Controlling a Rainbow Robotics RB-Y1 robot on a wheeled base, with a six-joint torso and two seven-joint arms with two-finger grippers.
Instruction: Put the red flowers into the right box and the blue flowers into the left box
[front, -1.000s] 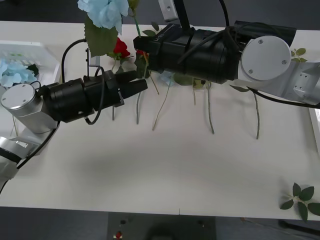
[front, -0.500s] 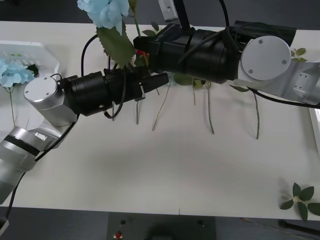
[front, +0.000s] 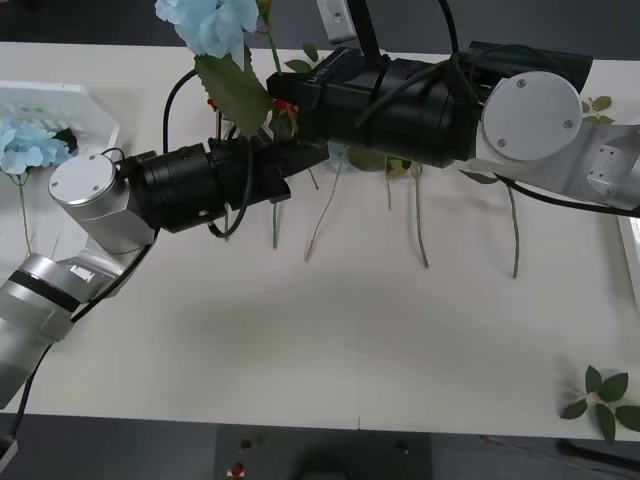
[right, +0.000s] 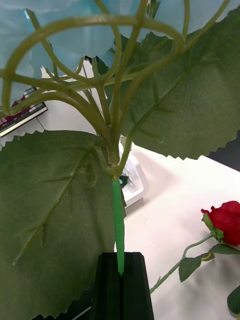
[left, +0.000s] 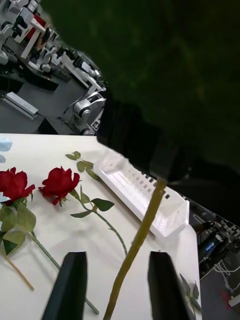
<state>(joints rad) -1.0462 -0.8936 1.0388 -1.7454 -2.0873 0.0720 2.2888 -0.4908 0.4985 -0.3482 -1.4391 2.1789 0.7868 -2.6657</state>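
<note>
My right gripper (right: 120, 280) is shut on the green stem of a blue flower (front: 210, 25) and holds it upright above the table's far side, its big leaves (right: 55, 200) spread out. My left gripper (left: 116, 285) is open, one finger on each side of that stem (left: 137, 240), just below the right gripper (left: 140, 145). Two red flowers (left: 60, 182) lie on the table behind the stem; a bit of red (front: 285, 105) peeks out beside the arms. Another blue flower (front: 25, 148) rests at the left box (front: 60, 100). The right box (front: 632, 250) is at the right edge.
Several thin stems (front: 320, 215) lie on the table under the right arm. A loose leaf sprig (front: 600, 395) sits at the near right corner and another leaf (front: 597, 103) at the far right. The near half of the table (front: 330, 340) is bare.
My left arm has swung right from beside the left box, bringing its open fingers up around the held stem. The right arm and its blue flower have stayed still.
</note>
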